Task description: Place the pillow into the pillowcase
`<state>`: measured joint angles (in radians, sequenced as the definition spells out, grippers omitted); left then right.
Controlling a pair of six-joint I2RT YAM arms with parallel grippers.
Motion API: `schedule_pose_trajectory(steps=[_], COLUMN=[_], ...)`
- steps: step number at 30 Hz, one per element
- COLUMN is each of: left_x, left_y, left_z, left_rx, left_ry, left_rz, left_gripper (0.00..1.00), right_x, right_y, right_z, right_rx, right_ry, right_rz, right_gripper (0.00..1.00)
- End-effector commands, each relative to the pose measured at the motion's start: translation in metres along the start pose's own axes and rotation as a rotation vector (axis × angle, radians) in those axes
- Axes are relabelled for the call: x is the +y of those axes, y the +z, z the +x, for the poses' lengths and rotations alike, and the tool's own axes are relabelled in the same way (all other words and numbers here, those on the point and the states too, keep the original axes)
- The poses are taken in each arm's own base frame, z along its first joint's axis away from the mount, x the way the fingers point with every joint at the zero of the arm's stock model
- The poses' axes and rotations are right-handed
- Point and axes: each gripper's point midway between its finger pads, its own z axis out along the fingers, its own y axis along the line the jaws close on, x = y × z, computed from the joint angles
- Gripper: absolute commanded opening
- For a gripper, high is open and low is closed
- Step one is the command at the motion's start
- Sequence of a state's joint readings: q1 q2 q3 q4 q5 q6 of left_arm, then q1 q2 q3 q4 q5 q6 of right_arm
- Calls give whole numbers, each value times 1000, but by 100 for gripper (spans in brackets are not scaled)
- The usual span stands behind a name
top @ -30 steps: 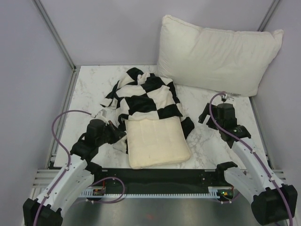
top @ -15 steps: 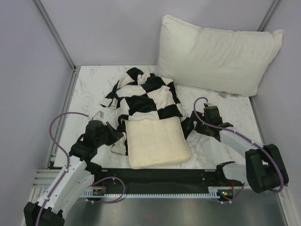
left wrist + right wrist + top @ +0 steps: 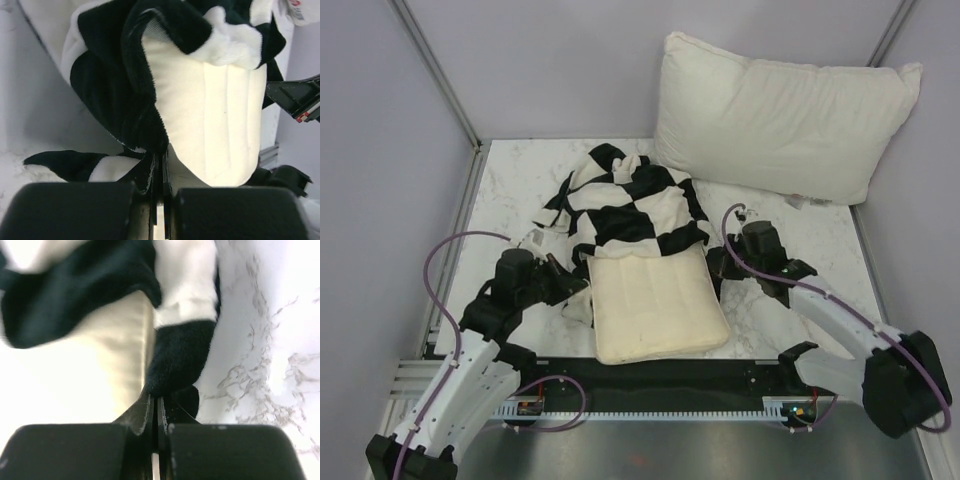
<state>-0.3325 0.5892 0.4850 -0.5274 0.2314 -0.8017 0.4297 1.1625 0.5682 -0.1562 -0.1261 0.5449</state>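
Note:
The cream pillow [image 3: 655, 305] lies flat at the table's front, its far end tucked under the mouth of the black-and-white checkered pillowcase [image 3: 630, 205]. My left gripper [image 3: 572, 288] is at the pillow's left side, shut on the pillowcase's edge. In the left wrist view the left gripper [image 3: 161, 159] pinches dark pillowcase [image 3: 115, 85] fabric beside the pillow [image 3: 220, 115]. My right gripper [image 3: 717, 262] is at the pillow's right side. The right wrist view shows the right gripper [image 3: 156, 401] shut on a black corner of the pillowcase [image 3: 180, 355], next to the pillow [image 3: 110, 355].
A large, puffy white pillow [image 3: 785, 115] leans against the back wall at the right. Marble tabletop [image 3: 510, 180] shows to the left and right [image 3: 260, 340] of the fabric. Metal frame posts stand at both back corners.
My right arm swung left from the table's right side to the pillowcase's right edge, and its gripper went from open to shut on the fabric. The left arm barely moved.

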Motion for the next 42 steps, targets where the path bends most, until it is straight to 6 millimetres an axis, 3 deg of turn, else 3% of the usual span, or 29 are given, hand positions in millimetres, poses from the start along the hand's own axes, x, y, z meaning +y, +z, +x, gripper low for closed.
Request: schedule_pose_trajectory(steps=[1,2,3,5,6,7,8,9,11,12,18,20,21,23,25,28,29,31,32,34,36,37,38,39,40,41,42], left_x=[-84,-96,-122,-147,-171,-183,-205,-217,-232,-249,-283,-291,-301,-311,-312,-293,-278,-262,-244,-233,-226,-237,-246,-256,-280,-292,-302], left_y=[-45,-53,-72,-93,-113,-124,-143,-161,-173,-197,-244,-241,-255,-261,-262,-238,-216,-190,-162,-149,-139,-149,-157,-168,-195,-212,-227], left_z=[-31,-36,-47,-58,-69,-74,-89,-90,-103,-113,-136,-142,-144,-149,-151,-152,-148,-142,-136,-132,-132,-138,-143,-151,-163,-168,-172], left_rx=[-21,-19,-25,-39,-54,-62,-106,-112,-134,-187,-305,-292,-300,-296,-305,-303,-268,-227,-187,-178,-159,-162,-168,-188,-226,-255,-289], left_ry=[74,81,99,113,124,129,154,166,179,214,264,260,268,268,259,213,186,152,120,83,20,23,22,35,68,100,132], left_rz=[255,279,337,393,448,476,521,563,568,609,682,680,716,740,736,658,609,557,500,486,467,500,525,548,602,637,667], left_gripper=[2,2,2,2,2,2,2,2,2,2,2,2,2,2,2,2,2,2,2,2,2,2,2,2,2,2,2], right_x=[56,60,83,96,116,121,139,146,159,171,185,191,202,211,211,193,178,159,145,136,137,136,153,154,164,180,186], right_y=[-66,-79,-106,-130,-156,-167,-190,-201,-219,-235,-265,-274,-291,-313,-318,-292,-265,-232,-207,-196,-210,-221,-254,-269,-291,-336,-359], right_z=[-71,-73,-105,-120,-148,-154,-178,-188,-202,-219,-241,-248,-259,-271,-273,-262,-249,-232,-213,-204,-211,-216,-241,-246,-257,-274,-281], right_rx=[-198,-181,-252,-262,-329,-332,-391,-411,-433,-473,-547,-561,-597,-632,-642,-595,-533,-457,-383,-363,-400,-406,-481,-489,-542,-661,-732], right_ry=[-46,-52,-72,-100,-114,-117,-130,-136,-149,-157,-144,-143,-143,-142,-129,-110,-99,-87,-77,-62,-54,-54,-80,-83,-96,-112,-115], right_rz=[-134,-125,-169,-179,-213,-213,-244,-256,-273,-293,-320,-331,-356,-372,-371,-299,-246,-185,-150,-132,-142,-139,-174,-162,-187,-238,-266], right_gripper=[0,0,0,0,0,0,0,0,0,0,0,0,0,0,0,0,0,0,0,0,0,0,0,0,0,0,0])
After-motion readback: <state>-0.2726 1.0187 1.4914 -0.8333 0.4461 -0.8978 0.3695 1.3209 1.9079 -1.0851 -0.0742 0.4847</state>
